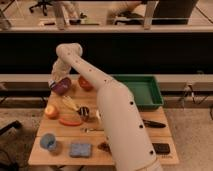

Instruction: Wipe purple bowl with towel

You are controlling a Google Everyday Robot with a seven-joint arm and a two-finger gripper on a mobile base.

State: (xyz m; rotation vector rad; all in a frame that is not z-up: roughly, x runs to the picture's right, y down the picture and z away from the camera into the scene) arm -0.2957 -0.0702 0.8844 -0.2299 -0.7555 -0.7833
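The purple bowl (62, 86) sits at the table's back left and looks tilted, its inside facing forward. My gripper (54, 81) hangs down from the bent arm and is right at the bowl's left rim, touching or nearly touching it. A blue-grey cup stands at the front left corner of the table, far from the gripper. My arm (117, 120) crosses the middle of the table.
A red-orange bowl (85, 83) stands right of the purple bowl. A green tray (144, 91) is at the back right. An apple (51, 111), banana (70, 103), carrot (70, 121), small can (84, 112) and blue sponge (80, 149) lie left of the arm.
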